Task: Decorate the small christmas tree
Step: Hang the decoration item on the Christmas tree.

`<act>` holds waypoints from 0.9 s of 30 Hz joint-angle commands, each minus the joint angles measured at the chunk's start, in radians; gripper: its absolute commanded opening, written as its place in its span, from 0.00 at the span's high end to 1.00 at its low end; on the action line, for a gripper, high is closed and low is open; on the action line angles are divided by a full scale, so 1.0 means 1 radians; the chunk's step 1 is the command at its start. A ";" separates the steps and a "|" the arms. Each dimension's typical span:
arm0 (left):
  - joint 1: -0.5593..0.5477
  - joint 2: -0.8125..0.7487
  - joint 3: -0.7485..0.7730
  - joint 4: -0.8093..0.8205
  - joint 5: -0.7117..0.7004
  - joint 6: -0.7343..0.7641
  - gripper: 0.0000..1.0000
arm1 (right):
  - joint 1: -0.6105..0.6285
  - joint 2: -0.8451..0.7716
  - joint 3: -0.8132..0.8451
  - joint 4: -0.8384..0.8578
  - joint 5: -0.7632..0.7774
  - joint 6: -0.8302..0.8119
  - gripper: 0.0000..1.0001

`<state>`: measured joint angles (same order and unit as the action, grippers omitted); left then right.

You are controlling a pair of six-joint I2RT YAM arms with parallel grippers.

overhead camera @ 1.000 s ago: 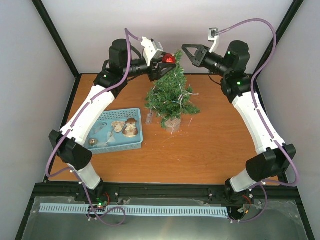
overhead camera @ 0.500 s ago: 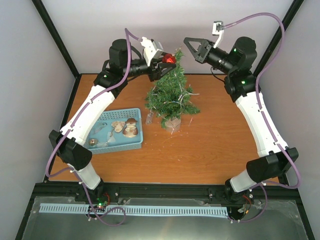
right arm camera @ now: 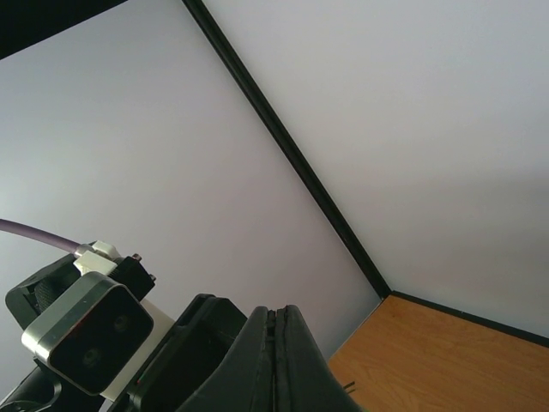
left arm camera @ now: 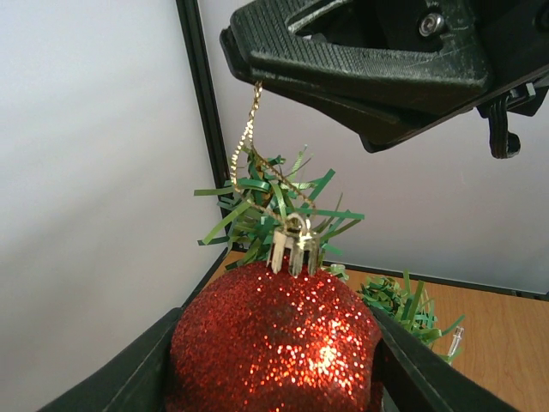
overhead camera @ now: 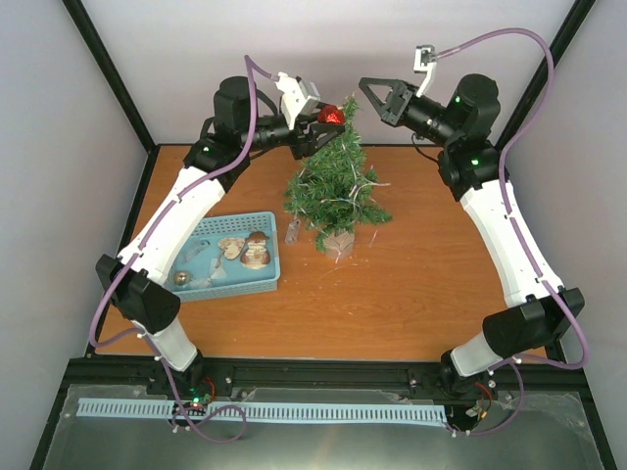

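The small christmas tree (overhead camera: 333, 186) stands on its pale base at the back middle of the table. My left gripper (overhead camera: 328, 119) is shut on a red glitter ball (overhead camera: 331, 115) and holds it against the tree's pointed top. In the left wrist view the ball (left arm camera: 274, 343) sits between my two fingers (left arm camera: 120, 378), with the green tip (left arm camera: 274, 202) behind it. A gold thread (left arm camera: 244, 133) runs from the ball's cap up to the tip of my right gripper (left arm camera: 249, 51). The right gripper (overhead camera: 364, 84) is shut, high and just right of the treetop; its jaws press together in its own view (right arm camera: 274, 322).
A blue tray (overhead camera: 274, 250) with several ornaments (overhead camera: 255, 253) lies left of the tree. A small ornament (overhead camera: 293, 231) hangs at the tree's lower left. Grey walls and black frame posts (overhead camera: 108, 69) close in the back and sides.
My right gripper has risen a little. The left gripper and the red ball have stayed at the treetop.
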<state>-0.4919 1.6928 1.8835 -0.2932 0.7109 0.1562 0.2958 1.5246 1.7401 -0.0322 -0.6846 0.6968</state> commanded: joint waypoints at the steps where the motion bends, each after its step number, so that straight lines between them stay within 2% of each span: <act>1: -0.001 -0.015 0.008 0.011 0.017 0.008 0.60 | -0.001 -0.030 -0.013 -0.020 0.010 0.008 0.97; 18: -0.002 -0.016 0.007 0.013 0.017 0.008 0.60 | -0.001 -0.075 -0.029 -0.022 0.037 0.062 0.97; 27: -0.002 -0.015 0.008 0.015 0.019 0.002 0.60 | -0.002 -0.047 -0.019 -0.044 0.059 0.050 0.97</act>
<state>-0.4919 1.6928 1.8835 -0.2928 0.7113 0.1562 0.2958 1.4708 1.7130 -0.0738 -0.6430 0.7464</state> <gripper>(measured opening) 0.492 0.032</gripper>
